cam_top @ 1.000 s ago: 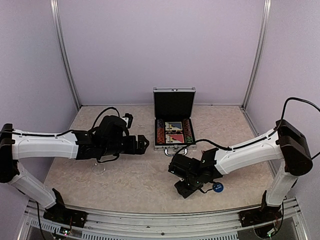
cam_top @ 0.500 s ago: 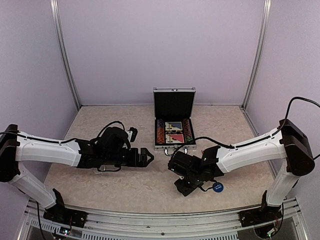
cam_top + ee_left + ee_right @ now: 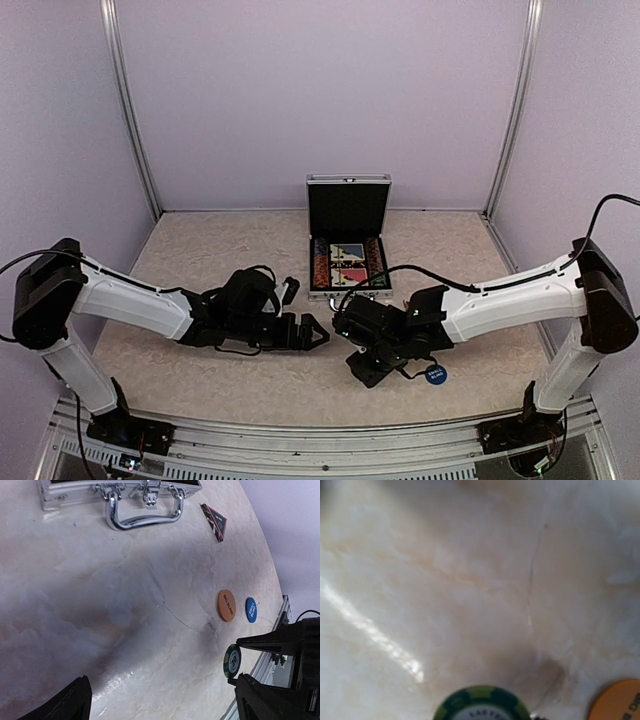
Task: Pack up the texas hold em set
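Reaching rightward, left claw (image 3: 318, 333) nearer green chip (image 3: 232, 661)

There is one open silver aluminium briefcase (image 3: 347, 208), one orange round disc (image 3: 226, 605), one blue round disc (image 3: 250, 609), one green-and-white poker chip (image 3: 232, 660) and one dark triangular marker (image 3: 214, 521). The red and green chips inside the case (image 3: 322, 268) are too small to count.

The beige, marble-patterned table (image 3: 200, 250) carries an open silver briefcase (image 3: 347, 210) toward its far side. A dark triangular marker (image 3: 214, 521) lies near the case's handle. Nearer the front edge, an orange disc (image 3: 226, 605) and a blue disc (image 3: 250, 609) lie flat, just beside each other, not touching.
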Robot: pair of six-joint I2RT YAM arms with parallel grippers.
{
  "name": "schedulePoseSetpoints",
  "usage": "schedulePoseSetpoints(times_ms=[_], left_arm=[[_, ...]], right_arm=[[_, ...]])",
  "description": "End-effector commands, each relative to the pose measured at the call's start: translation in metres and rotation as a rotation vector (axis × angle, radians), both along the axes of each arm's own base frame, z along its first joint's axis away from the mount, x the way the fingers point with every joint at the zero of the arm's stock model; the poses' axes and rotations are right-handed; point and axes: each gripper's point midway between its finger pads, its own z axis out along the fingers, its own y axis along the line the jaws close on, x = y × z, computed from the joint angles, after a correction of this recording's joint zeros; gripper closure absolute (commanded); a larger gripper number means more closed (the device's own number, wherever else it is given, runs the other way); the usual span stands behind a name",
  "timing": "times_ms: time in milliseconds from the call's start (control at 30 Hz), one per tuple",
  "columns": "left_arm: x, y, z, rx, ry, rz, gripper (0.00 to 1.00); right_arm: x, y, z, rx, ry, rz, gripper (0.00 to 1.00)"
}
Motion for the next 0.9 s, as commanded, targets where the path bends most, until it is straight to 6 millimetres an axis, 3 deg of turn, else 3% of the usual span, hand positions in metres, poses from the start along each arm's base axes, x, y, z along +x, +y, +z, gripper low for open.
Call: schedulePoseSetpoints(times_ms=[0,300,533,867], left_arm=[[-0.015,-0.032,0.006,-0.152,0.073,-0.112,0.02],[-0.03,-0.063,0.002,-0.334,0.171,-0.233,0.11],[-0.04,-0.071,0.004,-0.454,0.21,-0.289,0.17],[-0.05,-0.08,-0.008,-0.47,0.263,-0.335,0.24]], right_arm=[[0.0,0.01,0.027,0.039,-0.052,0.021,0.57],[-0.005,0.009,0.031,0.034,-0.064,0.024,0.57],[-0.005,0.008,0.032,0.034,-0.067,0.02,0.57],[-0.005,0.01,0.033,0.035,-0.071,0.024,0.57]])
